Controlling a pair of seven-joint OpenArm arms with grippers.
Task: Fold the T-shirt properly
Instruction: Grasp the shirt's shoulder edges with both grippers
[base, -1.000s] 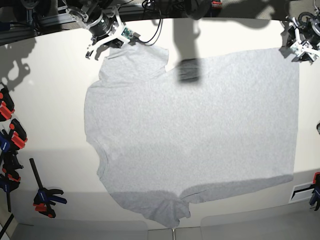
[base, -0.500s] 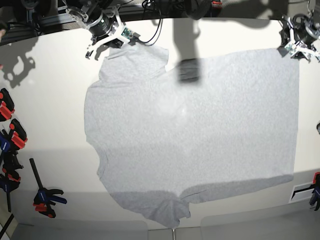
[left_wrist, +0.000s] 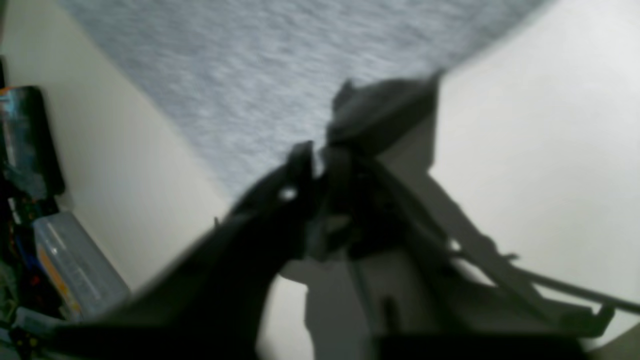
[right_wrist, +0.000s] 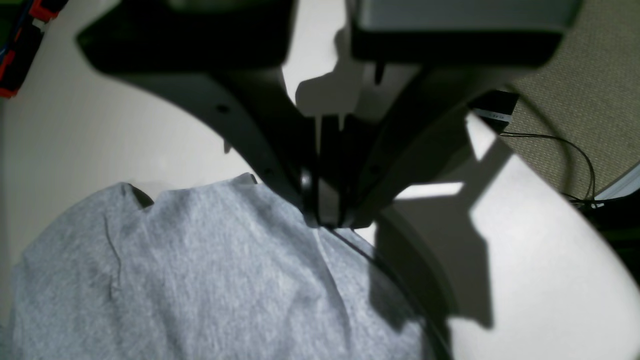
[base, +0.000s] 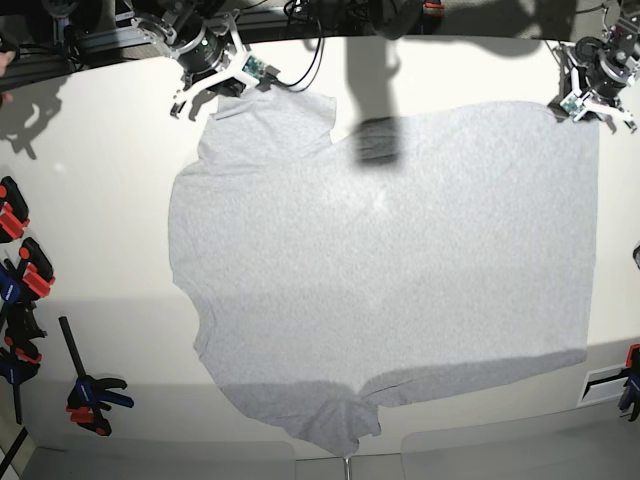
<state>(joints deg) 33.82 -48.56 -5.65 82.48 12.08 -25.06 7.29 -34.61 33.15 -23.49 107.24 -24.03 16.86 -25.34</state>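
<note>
The light grey T-shirt (base: 390, 280) lies spread flat on the white table (base: 100, 200), plain side up, sleeves to the left and hem to the right. My right gripper (base: 222, 92) sits at the far sleeve's edge. In the right wrist view it (right_wrist: 322, 215) is shut, pinching the edge of the T-shirt (right_wrist: 200, 280). At the far hem corner my left gripper (base: 580, 105) stands low. The blurred left wrist view shows it (left_wrist: 320, 157) with jaws closing at the T-shirt (left_wrist: 250, 65) corner, no cloth pinched yet.
Several orange and black clamps (base: 22, 270) lie along the table's left edge, one more (base: 95, 392) nearer the front. Cables and frame parts run along the far edge. A dark shadow (base: 375, 140) falls on the shirt's far middle. A plastic box (left_wrist: 75, 265) shows beside the table.
My left gripper has shifted a little left and toward the far edge, onto the hem corner, and gone from open to nearly shut. The right gripper and the shirt have stayed put.
</note>
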